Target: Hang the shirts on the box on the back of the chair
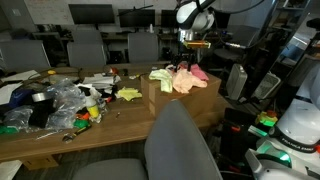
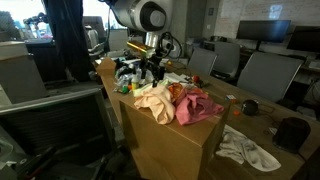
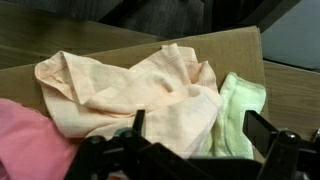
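A cardboard box stands on the wooden table and carries three shirts. A peach shirt lies in the middle, a light green shirt on one side and a pink shirt on the other. The pile also shows in both exterior views, with the pink shirt beside the peach one. My gripper is open and empty. It hovers just above the pile, over where the peach and green shirts meet. A grey chair stands in front of the table.
Plastic bags and assorted clutter cover the far part of the table. A white cloth lies on the table beside the box. Office chairs and monitors stand behind. Robot equipment sits close to the table.
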